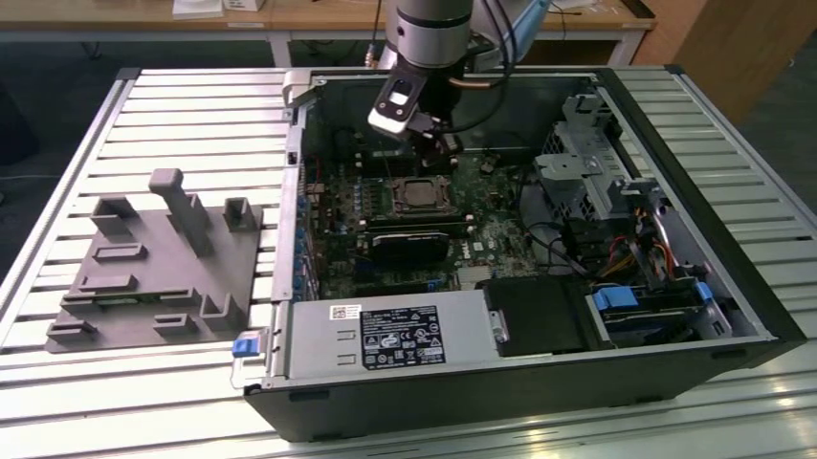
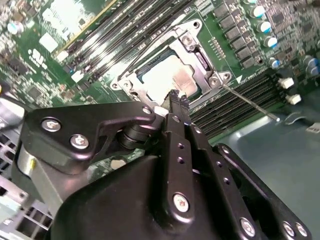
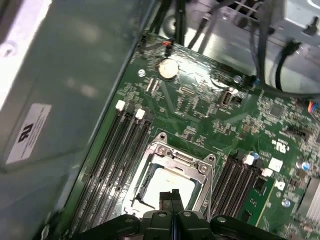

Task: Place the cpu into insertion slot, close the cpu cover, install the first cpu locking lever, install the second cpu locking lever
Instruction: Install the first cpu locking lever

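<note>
Surface: slatted metal table, desks at the back; an open PC case lies flat on it, a grey holder block on the exterior view's left.
Arm: arm comes down over the board at the far end of the case.
Gripper: gripper w/ fingers pressed together, no gap, nothing btwn them. In the first wrist view the tips sit at the socket's edge.
Contact: tips are right at the frame's rim, prob. touching it, but the angle doesn't settle that.
cpu: cpu lies flat in the insertion slot, silver top showing.
Cover: cpu cover is down around the chip, which shows thru its window.
Lever: a thin wire lever runs out from a socket corner across the memory slots; looks unlatched.
Nearby: black card just beside the socket.
</note>
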